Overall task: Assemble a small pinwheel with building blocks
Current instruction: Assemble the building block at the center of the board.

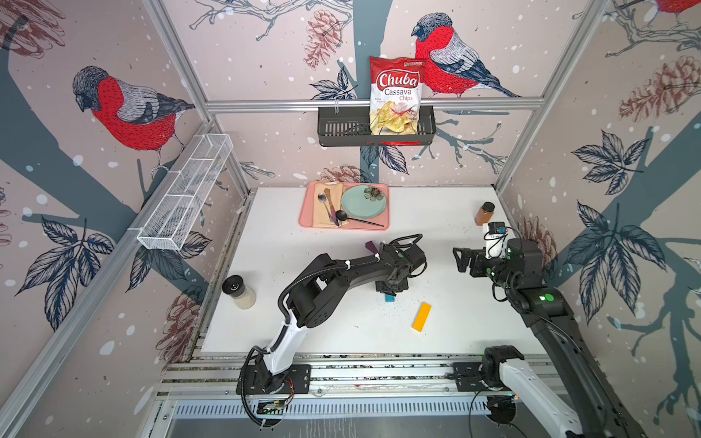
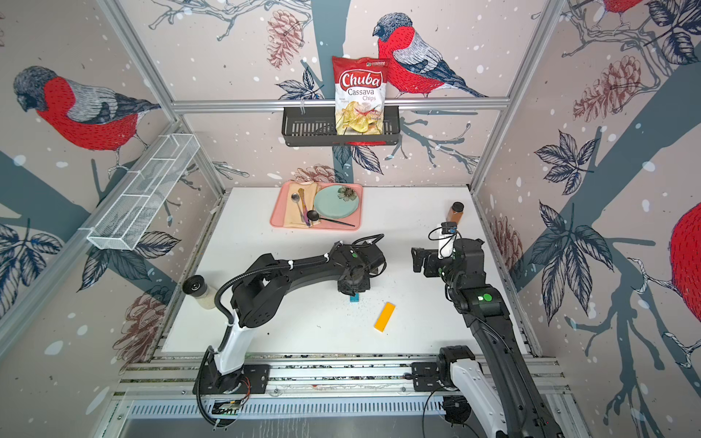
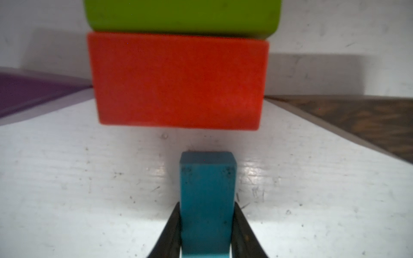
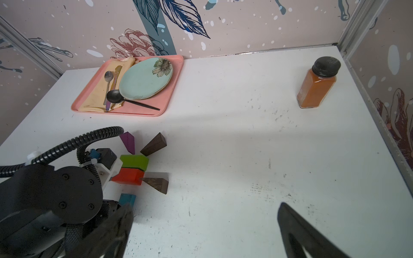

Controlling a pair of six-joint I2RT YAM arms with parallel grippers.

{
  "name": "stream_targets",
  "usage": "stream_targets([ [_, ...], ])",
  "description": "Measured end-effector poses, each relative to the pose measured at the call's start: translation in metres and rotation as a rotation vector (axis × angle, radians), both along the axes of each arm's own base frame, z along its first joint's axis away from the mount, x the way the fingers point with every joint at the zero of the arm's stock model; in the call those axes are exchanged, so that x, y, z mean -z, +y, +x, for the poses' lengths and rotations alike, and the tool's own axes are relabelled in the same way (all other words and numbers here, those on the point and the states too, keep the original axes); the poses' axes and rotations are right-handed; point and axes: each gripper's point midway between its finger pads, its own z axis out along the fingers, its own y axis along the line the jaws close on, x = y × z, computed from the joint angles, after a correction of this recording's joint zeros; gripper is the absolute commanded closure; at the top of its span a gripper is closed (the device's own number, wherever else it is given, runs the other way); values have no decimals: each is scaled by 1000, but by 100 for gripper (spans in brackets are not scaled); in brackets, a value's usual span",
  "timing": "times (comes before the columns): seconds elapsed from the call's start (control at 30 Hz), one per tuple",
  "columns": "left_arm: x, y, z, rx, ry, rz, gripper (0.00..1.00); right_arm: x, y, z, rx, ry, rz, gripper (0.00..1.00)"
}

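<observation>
My left gripper is shut on the blue bar, low over the table. The bar's free end stands a short gap from the red brick. The green brick touches the red one on its far side. A purple wedge and a brown wedge flank the red brick. The right wrist view shows another purple wedge and another brown wedge beside the green brick. The yellow bar lies alone nearer the front. My right gripper hovers open and empty to the right.
A pink tray with a plate and cutlery sits at the back. An orange spice jar stands at the back right. A shaker of white grains stands at the left edge. Baskets hang on the walls.
</observation>
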Motion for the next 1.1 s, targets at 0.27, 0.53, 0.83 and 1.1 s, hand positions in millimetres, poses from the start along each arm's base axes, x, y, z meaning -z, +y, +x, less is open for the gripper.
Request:
stream_targets([
  [0.27,0,4,3,-11,-4,-4,89,-1,-1,0,6,-5,-5,0],
  [0.53,0,6,10,-16,-8,-2,89,-1,-1,0,7,-6,-5,0],
  [0.83,0,6,11,-1,-7,5,87,-1,-2,0,8,-6,-5,0],
  [1.1,0,7,13,1,-9,10,87,-1,-2,0,8,-6,-5,0],
])
